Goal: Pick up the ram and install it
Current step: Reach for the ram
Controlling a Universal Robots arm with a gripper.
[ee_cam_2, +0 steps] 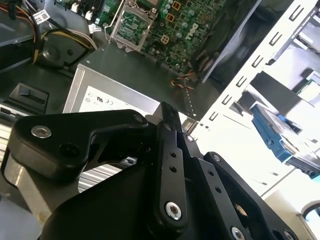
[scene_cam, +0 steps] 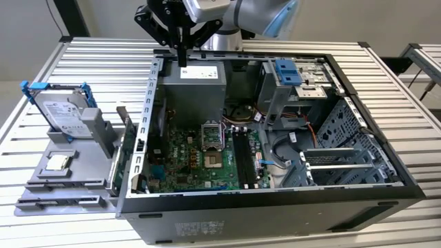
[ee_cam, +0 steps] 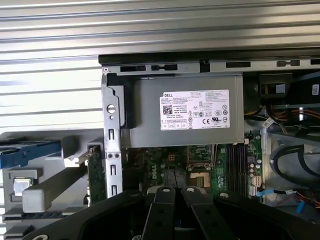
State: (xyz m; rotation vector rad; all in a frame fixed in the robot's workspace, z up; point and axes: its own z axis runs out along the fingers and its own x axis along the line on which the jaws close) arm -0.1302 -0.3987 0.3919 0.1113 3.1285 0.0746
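**A:** Exterior view, first entry?

**B:** Hand (scene_cam: 183, 61): black, hanging point-down over the grey power supply (scene_cam: 196, 82), at the end of the open computer case (scene_cam: 276, 217) farthest from that camera. Its fingers are pressed together into one thin tip, and nothing can be seen between them. The arm above is cut off by the frame.

**A:** The ram?

**B:** Ram (scene_cam: 127, 129): most likely the thin dark strip standing on edge at the case-side rim of the grey tray (scene_cam: 69, 188). It is just beside the case wall and well apart from the hand. It is seen edge-on, so chips and label cannot be made out. The long black slots (scene_cam: 242, 150) on the motherboard lie half in shadow.

**A:** Also listed?

**B:** Hard drive (scene_cam: 65, 111): upright in a blue frame on the tray. Tray and case rest on the slatted worktop (scene_cam: 103, 51).

**A:** Second wrist view?

**B:** Black finger links stand in the foreground and cover part of the power supply's label. The fingers meet at the tip. The tray side is washed out by bright light.

**A:** First wrist view?

**B:** The links' bases are cut off by the frame. The power supply's labelled face shows whole, and the slots are partly seen past it.
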